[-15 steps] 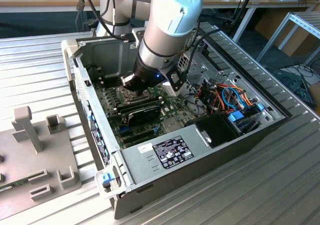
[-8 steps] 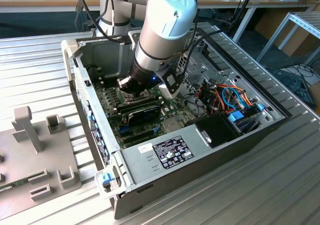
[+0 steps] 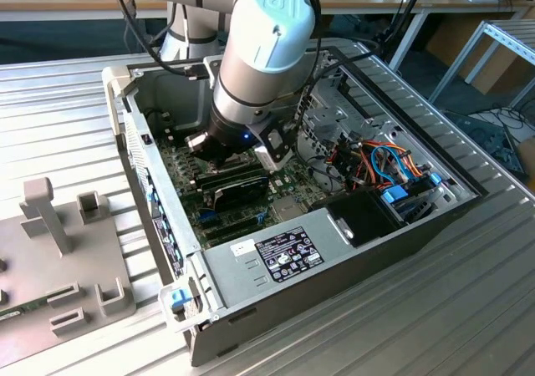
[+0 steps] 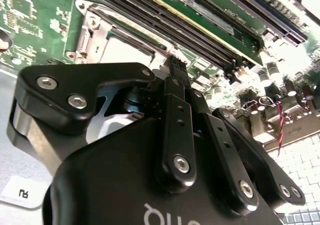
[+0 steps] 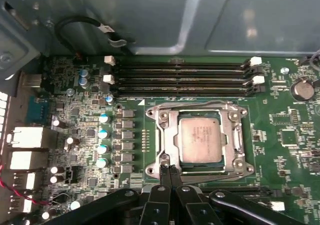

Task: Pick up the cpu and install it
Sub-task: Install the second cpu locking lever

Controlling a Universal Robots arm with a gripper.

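Note:
The cpu [image 5: 200, 140], a dull silver-grey square, lies flat inside the metal socket frame [image 5: 162, 135] on the green motherboard [image 5: 280, 135]. My gripper [image 5: 170, 169] is shut, its two black fingers pressed together with nothing visible between them. The tips stand at the socket frame's edge, beside the cpu and apart from it. In the second wrist view the gripper [image 4: 175, 65] shows from behind, pointing at the socket frame [image 4: 95, 32], where a pale patch of the cpu [image 4: 125, 50] shows. In the exterior view the arm [image 3: 259, 67] reaches down into the open computer case [image 3: 334, 259].
Long black memory slots [image 5: 185, 77] run just beyond the socket. Capacitors [image 5: 102, 135] and rear ports [image 5: 25, 137] stand beside it. The case wall [image 5: 150, 15] rises behind the board. The power supply [image 3: 284, 251] and bundled cables [image 3: 384, 167] fill the case's other parts.

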